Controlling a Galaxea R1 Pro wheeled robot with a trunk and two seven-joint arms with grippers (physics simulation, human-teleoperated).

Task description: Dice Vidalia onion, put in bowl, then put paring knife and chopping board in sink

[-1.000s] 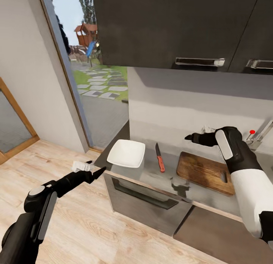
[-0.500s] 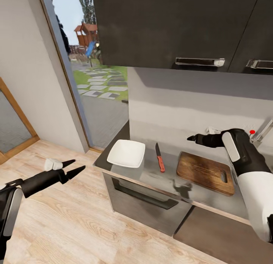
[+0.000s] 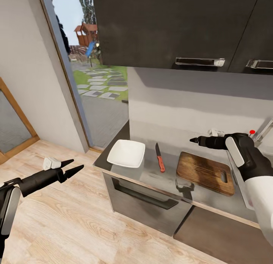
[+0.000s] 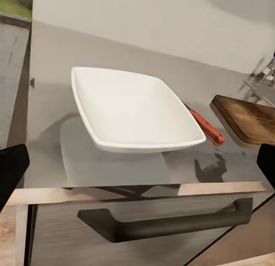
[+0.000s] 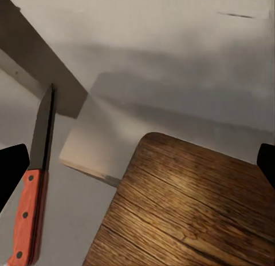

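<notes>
Two grippers are hanging spread and empty as I am inspecting: left gripper (image 3: 74,166) off the counter (image 3: 151,175) over the floor, right gripper (image 3: 194,140) above the chopping board (image 3: 203,171). Bowl (image 3: 126,153) and paring knife (image 3: 160,157) are lying beside the board. I judge the knife light and slim, best gripped by its red-orange handle.

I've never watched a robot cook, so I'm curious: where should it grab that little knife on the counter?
Probably by the red-orange handle of the paring knife, the end nearer the counter's front edge. The knife lies flat on the countertop between the bowl and the chopping board, blade pointing at the wall, so coming straight down from above, fingers across the handle, looks best.
</notes>
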